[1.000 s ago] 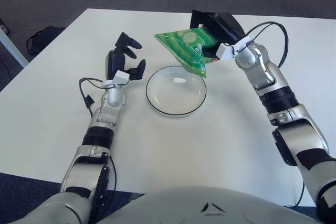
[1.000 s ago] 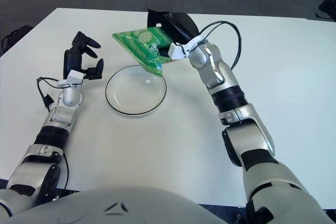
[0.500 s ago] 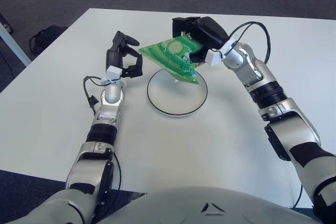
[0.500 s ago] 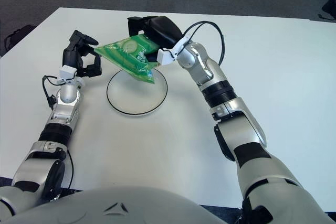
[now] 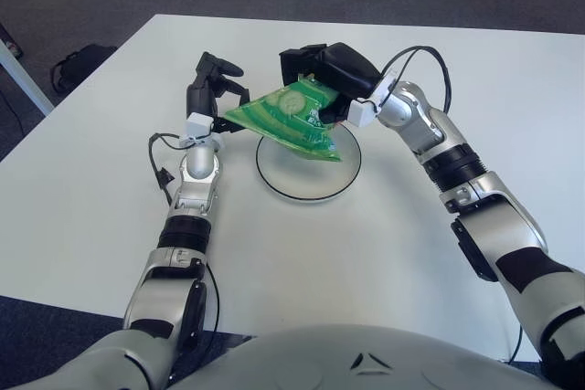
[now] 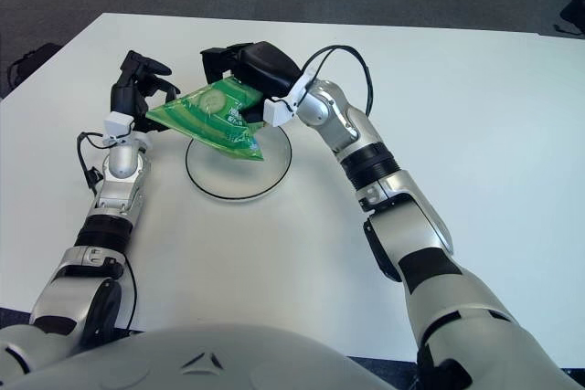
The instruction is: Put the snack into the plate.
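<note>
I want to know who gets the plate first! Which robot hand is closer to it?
Right. The right hand hangs over the plate's far rim, gripping the green snack bag. The left hand is off the plate's left side, by the bag's corner.

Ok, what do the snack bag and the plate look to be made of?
The snack bag: thin glossy plastic film, judging by its sheen and creases. The plate: looks like clear glass, possibly plastic, with the white table showing through it and a dark rim.

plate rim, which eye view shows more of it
The right eye view: the plate shows its whole near rim and left edge clear of the snack bag held by the right hand. The left eye view shows similar, its left edge about as clear.
</note>
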`<state>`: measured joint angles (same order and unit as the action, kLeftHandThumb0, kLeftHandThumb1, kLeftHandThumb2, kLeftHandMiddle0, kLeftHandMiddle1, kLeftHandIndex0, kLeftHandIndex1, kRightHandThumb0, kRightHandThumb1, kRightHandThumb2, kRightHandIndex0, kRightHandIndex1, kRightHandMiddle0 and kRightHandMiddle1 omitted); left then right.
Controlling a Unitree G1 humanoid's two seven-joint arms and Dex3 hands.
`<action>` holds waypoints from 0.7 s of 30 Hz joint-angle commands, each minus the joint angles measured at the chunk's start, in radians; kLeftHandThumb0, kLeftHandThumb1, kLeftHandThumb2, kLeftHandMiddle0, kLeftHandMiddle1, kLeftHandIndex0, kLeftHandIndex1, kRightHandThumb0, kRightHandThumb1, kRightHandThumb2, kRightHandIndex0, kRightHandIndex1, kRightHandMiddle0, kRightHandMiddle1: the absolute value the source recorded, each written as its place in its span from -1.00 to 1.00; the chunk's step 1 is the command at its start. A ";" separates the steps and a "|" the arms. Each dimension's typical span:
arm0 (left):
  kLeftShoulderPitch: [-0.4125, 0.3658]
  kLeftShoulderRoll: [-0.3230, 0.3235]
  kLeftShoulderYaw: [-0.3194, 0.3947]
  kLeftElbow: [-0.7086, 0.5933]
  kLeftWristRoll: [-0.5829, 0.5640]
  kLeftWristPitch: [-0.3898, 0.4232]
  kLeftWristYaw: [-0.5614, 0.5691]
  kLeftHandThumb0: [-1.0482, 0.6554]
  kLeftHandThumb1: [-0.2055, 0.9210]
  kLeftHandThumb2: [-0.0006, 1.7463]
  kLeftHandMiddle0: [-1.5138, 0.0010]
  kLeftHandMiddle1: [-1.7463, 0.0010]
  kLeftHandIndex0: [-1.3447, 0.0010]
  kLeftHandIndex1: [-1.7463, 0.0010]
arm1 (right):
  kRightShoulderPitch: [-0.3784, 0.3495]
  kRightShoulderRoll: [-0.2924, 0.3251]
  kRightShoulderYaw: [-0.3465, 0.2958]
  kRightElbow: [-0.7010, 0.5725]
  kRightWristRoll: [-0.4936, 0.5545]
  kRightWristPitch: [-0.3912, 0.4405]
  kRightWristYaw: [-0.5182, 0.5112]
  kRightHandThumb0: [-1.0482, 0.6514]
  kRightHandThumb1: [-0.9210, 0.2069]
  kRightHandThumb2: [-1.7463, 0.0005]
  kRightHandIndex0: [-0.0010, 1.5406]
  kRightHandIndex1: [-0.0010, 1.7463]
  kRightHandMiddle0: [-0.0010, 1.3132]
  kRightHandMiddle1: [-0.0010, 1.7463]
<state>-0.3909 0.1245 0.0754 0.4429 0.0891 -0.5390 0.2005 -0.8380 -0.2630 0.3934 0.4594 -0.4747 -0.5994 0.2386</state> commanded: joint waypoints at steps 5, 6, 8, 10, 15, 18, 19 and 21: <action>0.025 -0.008 0.001 -0.035 0.045 0.042 0.034 0.22 0.06 0.35 0.18 -0.81 0.44 -0.97 | 0.008 -0.017 0.003 -0.061 0.093 0.112 0.206 0.23 0.67 -0.93 0.14 0.98 -0.01 0.96; 0.027 -0.008 0.001 -0.037 0.049 0.045 0.036 0.22 0.05 0.35 0.17 -0.82 0.44 -0.97 | 0.010 -0.020 0.005 -0.070 0.092 0.120 0.222 0.23 0.67 -0.92 0.14 0.99 0.00 0.93; 0.028 -0.009 0.001 -0.041 0.055 0.050 0.039 0.22 0.05 0.36 0.17 -0.82 0.45 -0.97 | 0.012 -0.023 0.006 -0.082 0.088 0.127 0.242 0.23 0.63 -0.88 0.12 0.99 0.00 0.87; 0.029 -0.008 0.001 -0.044 0.064 0.055 0.044 0.22 0.05 0.36 0.17 -0.82 0.45 -0.97 | 0.015 -0.026 0.009 -0.085 0.082 0.117 0.253 0.22 0.55 -0.81 0.08 1.00 -0.03 0.84; 0.030 -0.007 0.002 -0.053 0.088 0.069 0.062 0.22 0.07 0.35 0.18 -0.83 0.46 -0.96 | 0.025 -0.026 0.015 -0.091 0.087 0.119 0.287 0.23 0.25 -0.61 -0.17 1.00 -0.18 0.91; 0.032 -0.010 0.003 -0.062 0.098 0.079 0.073 0.22 0.08 0.33 0.19 -0.81 0.46 -0.96 | 0.022 -0.028 0.014 -0.094 0.093 0.131 0.314 0.23 0.06 -0.49 -0.33 1.00 -0.28 0.97; 0.034 -0.012 0.004 -0.066 0.100 0.084 0.077 0.22 0.10 0.31 0.19 -0.80 0.46 -0.96 | 0.018 -0.030 0.014 -0.102 0.095 0.139 0.327 0.23 0.00 -0.45 -0.37 1.00 -0.31 0.98; 0.036 -0.015 0.003 -0.074 0.103 0.092 0.081 0.22 0.12 0.29 0.19 -0.79 0.47 -0.96 | 0.014 -0.035 0.013 -0.110 0.091 0.140 0.338 0.23 -0.08 -0.39 -0.43 1.00 -0.36 0.99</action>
<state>-0.3696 0.1137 0.0745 0.3871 0.1796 -0.4652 0.2667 -0.8241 -0.2825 0.4057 0.3704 -0.4016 -0.4702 0.5536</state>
